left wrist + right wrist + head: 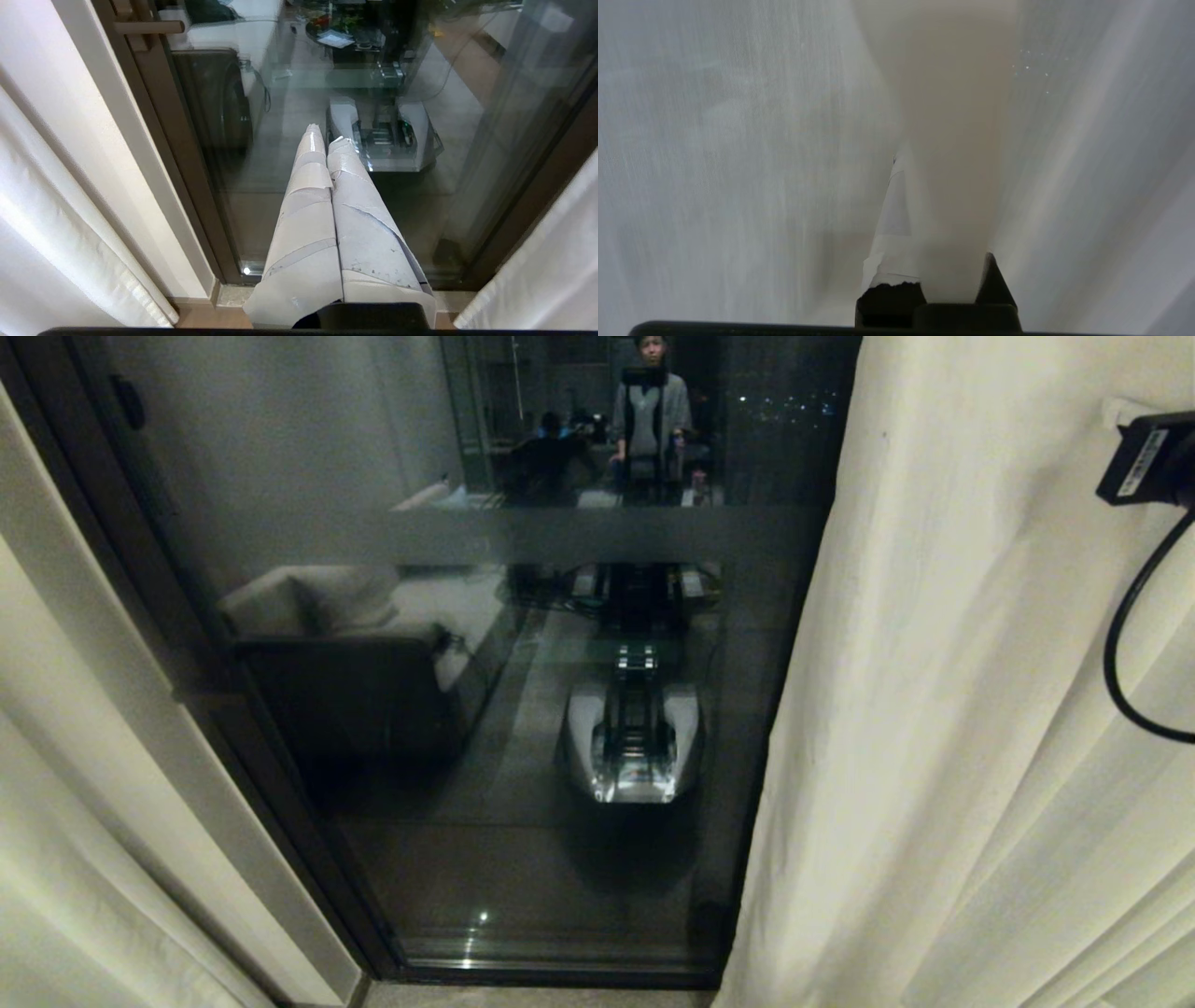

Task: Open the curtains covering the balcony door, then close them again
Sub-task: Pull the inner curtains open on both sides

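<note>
Head view looks down at the glass door (pixel 560 709) — curtains (pixel 934 709) either side; left wrist view shares that glass; right wrist view sits buried in curtain fabric.

Dim indoor light; the dark balcony door (pixel 523 709) glass mirrors the lit room. The head view bends at its edges. The curtains (pixel 738 163) fill the right wrist view, soft and blurred.
</note>
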Controlling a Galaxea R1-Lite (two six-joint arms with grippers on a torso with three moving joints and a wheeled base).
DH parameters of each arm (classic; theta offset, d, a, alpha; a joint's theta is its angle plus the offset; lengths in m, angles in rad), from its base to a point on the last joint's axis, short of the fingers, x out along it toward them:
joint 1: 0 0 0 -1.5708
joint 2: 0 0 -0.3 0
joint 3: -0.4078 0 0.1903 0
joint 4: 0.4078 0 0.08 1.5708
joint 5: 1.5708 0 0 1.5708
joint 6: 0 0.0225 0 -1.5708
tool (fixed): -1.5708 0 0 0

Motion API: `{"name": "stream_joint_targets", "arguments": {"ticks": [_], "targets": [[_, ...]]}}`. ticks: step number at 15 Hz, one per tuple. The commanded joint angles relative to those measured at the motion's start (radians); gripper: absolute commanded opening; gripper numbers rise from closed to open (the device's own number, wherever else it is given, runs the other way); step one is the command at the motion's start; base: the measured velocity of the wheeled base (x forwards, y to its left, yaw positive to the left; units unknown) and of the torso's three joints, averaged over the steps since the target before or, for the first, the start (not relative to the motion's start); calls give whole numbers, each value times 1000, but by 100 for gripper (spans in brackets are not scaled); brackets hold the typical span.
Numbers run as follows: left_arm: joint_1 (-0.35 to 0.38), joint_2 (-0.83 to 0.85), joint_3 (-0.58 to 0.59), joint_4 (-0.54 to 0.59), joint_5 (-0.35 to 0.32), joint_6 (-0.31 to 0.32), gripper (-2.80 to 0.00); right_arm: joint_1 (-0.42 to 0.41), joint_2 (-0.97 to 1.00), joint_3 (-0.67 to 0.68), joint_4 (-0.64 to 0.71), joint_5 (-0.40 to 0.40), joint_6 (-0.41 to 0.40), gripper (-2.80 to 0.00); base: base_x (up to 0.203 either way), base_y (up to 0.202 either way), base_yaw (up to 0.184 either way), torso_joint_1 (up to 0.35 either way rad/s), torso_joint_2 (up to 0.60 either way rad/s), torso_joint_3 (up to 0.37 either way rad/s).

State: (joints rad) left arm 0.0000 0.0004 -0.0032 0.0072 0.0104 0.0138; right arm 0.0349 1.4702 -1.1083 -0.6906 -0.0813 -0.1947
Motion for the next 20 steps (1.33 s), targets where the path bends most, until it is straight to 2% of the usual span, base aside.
{"name": "stream_joint_targets", "arguments": {"ticks": [1,5,20], "targets": [[0,0,-1,0,-1,0,-280,0,-1,8,-13,0,-3,-280,0,0,0,0,0,0],[0,0,-1,4,-1,0,-280,0,-2,7,-17,-2,-2,-280,3,-79,5,-1,0,4],[0,0,-1,0,2,0,-280,-6,4,7,-41,-26,0,-280,0,-193,3,3,4,3]]}}
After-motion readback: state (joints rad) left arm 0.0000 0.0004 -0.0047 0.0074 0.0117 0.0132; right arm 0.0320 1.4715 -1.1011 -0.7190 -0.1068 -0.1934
